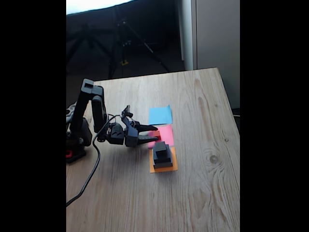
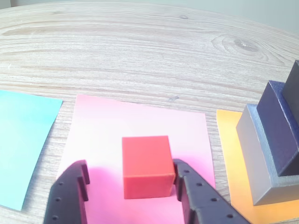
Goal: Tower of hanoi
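Red cube [image 2: 146, 164] sits on the pink paper square [image 2: 140, 126], right between the fingers of the hand [image 2: 131, 186]. Jaws spread wide: right finger [image 2: 187, 184] touching the cube's side, left finger [image 2: 77, 184] standing clear. On the orange square [image 2: 229, 154] just beside, the grey block [image 2: 259, 154] carries the black blocks [image 2: 280, 130].
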Controlling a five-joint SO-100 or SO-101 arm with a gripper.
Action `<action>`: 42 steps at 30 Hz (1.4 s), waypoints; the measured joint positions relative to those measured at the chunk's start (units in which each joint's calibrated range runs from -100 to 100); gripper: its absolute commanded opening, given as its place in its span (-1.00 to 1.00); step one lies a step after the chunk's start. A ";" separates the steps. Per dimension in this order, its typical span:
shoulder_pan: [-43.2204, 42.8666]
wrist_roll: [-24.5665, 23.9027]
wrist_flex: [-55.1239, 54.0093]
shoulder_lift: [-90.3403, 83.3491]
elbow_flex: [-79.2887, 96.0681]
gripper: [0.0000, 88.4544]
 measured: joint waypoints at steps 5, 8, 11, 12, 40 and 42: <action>0.00 0.00 3.68 -4.62 0.52 -0.56; 0.00 0.00 7.45 -9.23 1.22 -0.56; 0.00 0.00 11.77 -14.71 2.17 -0.56; 0.00 0.00 13.45 -16.84 2.61 -0.57; 4.75 0.00 94.64 -75.59 -7.39 -0.99; 5.78 0.00 104.56 -76.61 -14.60 -0.99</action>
